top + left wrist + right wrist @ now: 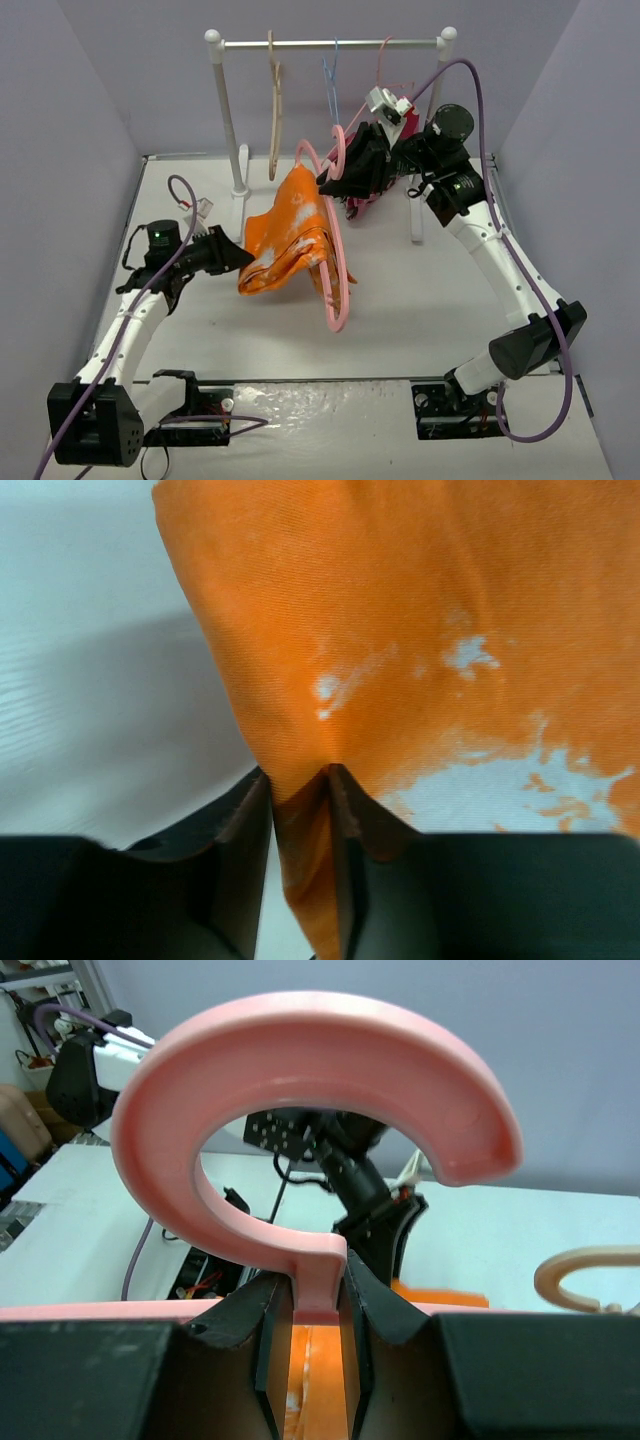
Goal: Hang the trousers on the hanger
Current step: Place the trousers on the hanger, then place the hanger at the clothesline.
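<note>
While my right gripper (pixel 317 1285) clamps the hanger (pixel 300 1035), trousers (pixel 420 630) lie in my left gripper (pixel 299 780) — clamped or loose, can't tell.

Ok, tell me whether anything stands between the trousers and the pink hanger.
Nothing visible does: the trousers rest against the pink hanger, held by the right end effector; the left end effector pinches the cloth.

In my overhead view the long orange cloth trousers (pixel 290 240) hang at centre frame, against the bright pink plastic hanger (pixel 341 270) just to their right. The left gripper (pixel 243 258) is at their left edge, cloth between its fingers. The right gripper (pixel 338 172) is at the hanger's upper end, its neck between the fingers. Behind them, along the top of the frame, a white-posted clothes rail (pixel 300 44) carries a beige hanger (pixel 274 110) left of a thin light-blue hanger (pixel 331 85).
</note>
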